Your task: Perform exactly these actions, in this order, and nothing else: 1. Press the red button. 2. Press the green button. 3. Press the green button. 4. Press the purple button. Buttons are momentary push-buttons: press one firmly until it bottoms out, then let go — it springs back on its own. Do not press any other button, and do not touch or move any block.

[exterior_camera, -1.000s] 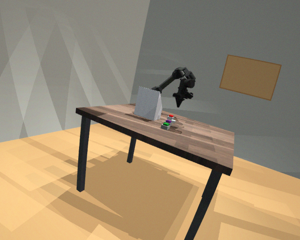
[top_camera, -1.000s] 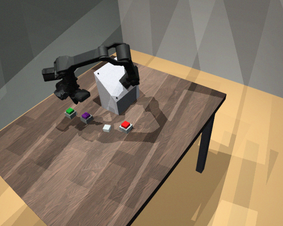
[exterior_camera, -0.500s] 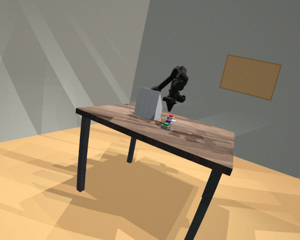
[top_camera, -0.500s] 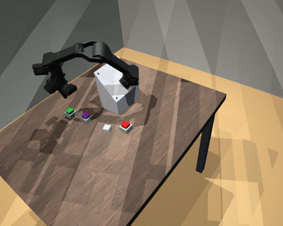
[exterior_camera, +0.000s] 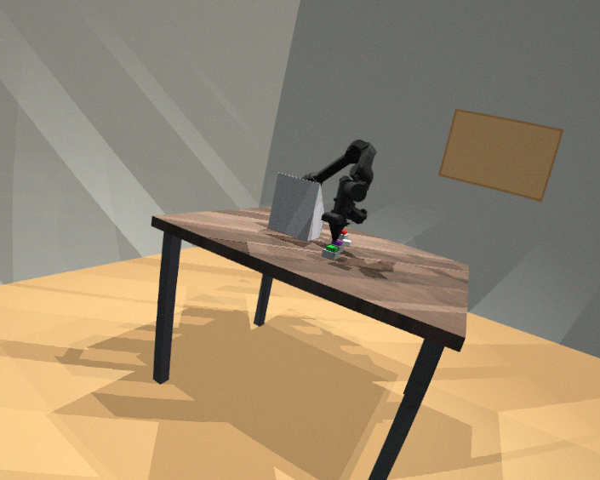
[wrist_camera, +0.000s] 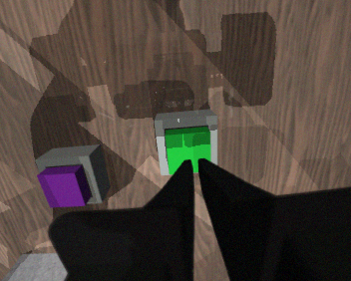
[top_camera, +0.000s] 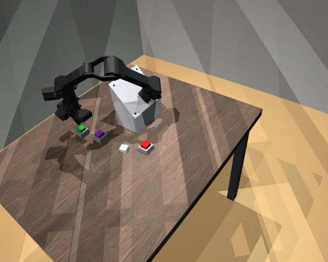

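Note:
The green button (top_camera: 81,128) (exterior_camera: 332,248) (wrist_camera: 188,149) sits raised in its grey housing. My gripper (top_camera: 78,123) (exterior_camera: 335,239) (wrist_camera: 194,165) is shut and empty, pointing down just above the green button; in the wrist view its tips overlap the button's near part. The purple button (top_camera: 99,134) (wrist_camera: 67,186) stands beside it, raised. The red button (top_camera: 145,144) (exterior_camera: 344,232) stands farther along the row, raised, and is out of the wrist view.
A small white block (top_camera: 123,148) (exterior_camera: 346,242) lies between the purple and red buttons. A tall pale grey angular box (top_camera: 124,97) (exterior_camera: 292,208) stands behind the buttons beside the arm. All stand on the wooden table (top_camera: 107,197) (exterior_camera: 419,288).

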Robot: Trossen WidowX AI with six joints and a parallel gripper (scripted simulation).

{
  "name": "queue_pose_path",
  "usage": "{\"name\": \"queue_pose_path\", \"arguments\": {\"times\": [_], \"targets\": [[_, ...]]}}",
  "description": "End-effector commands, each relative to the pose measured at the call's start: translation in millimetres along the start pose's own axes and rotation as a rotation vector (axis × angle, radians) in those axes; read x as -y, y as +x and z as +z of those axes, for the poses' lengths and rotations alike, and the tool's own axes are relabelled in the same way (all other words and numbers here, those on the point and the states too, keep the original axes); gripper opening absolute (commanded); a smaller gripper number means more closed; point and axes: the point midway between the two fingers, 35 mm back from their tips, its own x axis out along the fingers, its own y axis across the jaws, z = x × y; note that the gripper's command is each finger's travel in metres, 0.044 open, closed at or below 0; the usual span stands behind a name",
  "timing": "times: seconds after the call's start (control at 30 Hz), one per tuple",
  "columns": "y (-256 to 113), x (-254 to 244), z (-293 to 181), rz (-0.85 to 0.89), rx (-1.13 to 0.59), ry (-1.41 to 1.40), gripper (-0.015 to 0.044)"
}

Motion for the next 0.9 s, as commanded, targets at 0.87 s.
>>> {"name": "queue_pose_path", "arguments": {"times": [0.87], "targets": [[31,-2,-2,0.008,-0.004,0.005,0.002]]}}
